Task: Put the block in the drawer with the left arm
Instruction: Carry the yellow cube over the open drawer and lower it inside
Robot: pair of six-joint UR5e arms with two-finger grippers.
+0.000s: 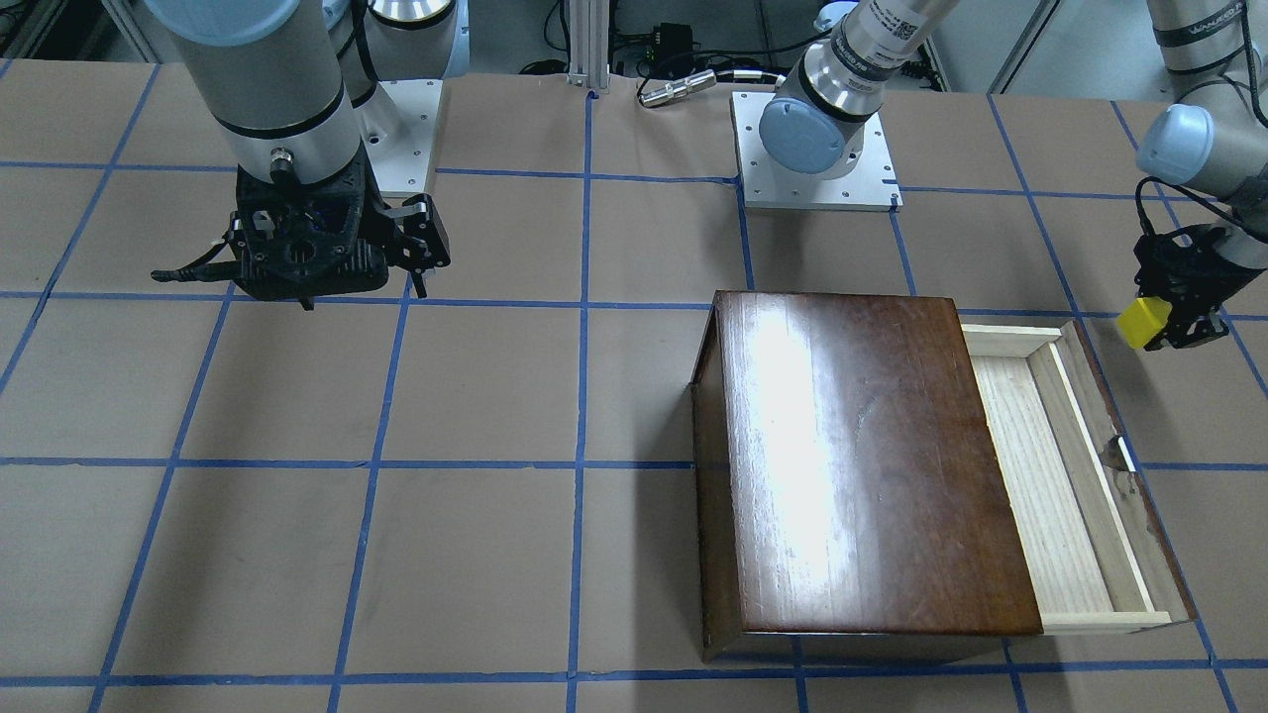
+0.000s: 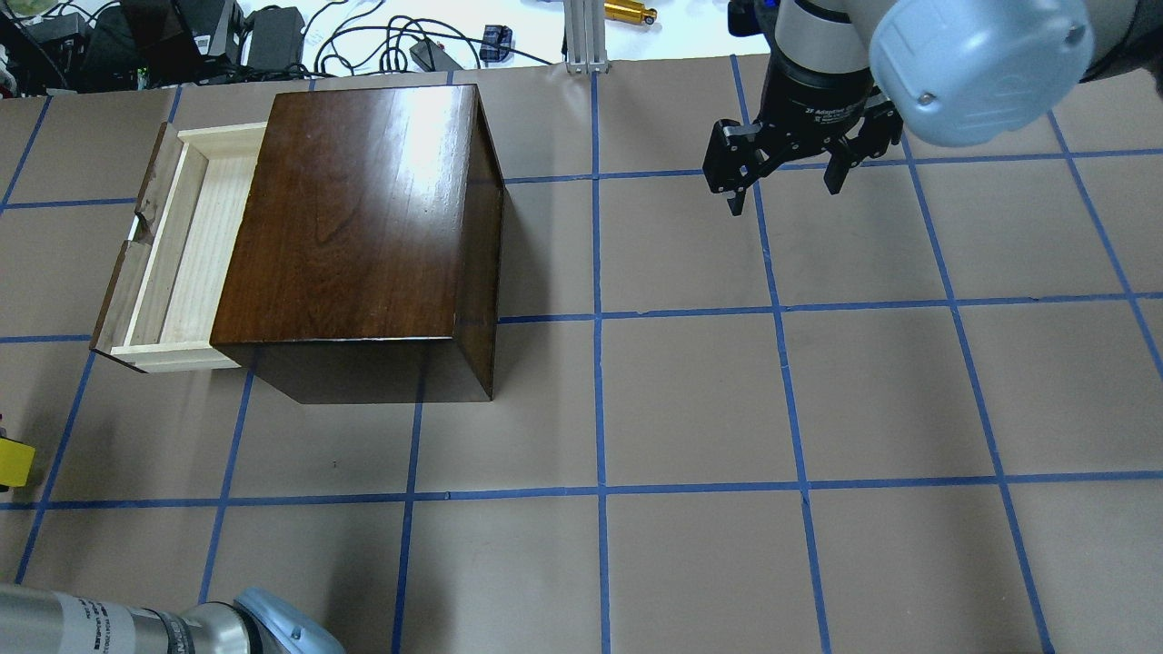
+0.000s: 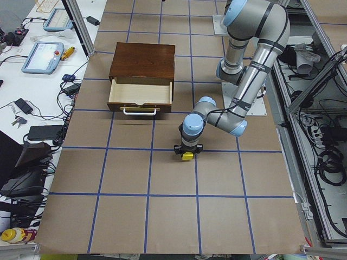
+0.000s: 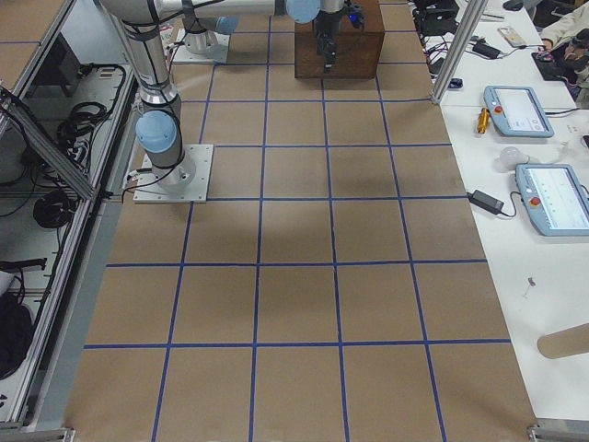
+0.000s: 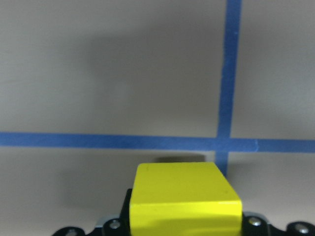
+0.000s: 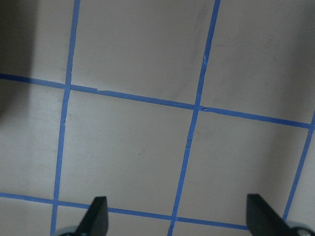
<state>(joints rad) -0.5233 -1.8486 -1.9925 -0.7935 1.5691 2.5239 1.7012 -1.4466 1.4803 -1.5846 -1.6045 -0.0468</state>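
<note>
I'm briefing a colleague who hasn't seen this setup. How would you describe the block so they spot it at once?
Find the dark-brown box with its drawer open. Just outside the drawer's front, the left arm holds the block in its jaws. It is a small cube, the only bright yellow thing over the brown table.

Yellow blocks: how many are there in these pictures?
1. The block is gripped in the left arm's jaws, out in front of the open drawer, not in it. Another could hide in the drawer's part inside the wooden box.
</note>
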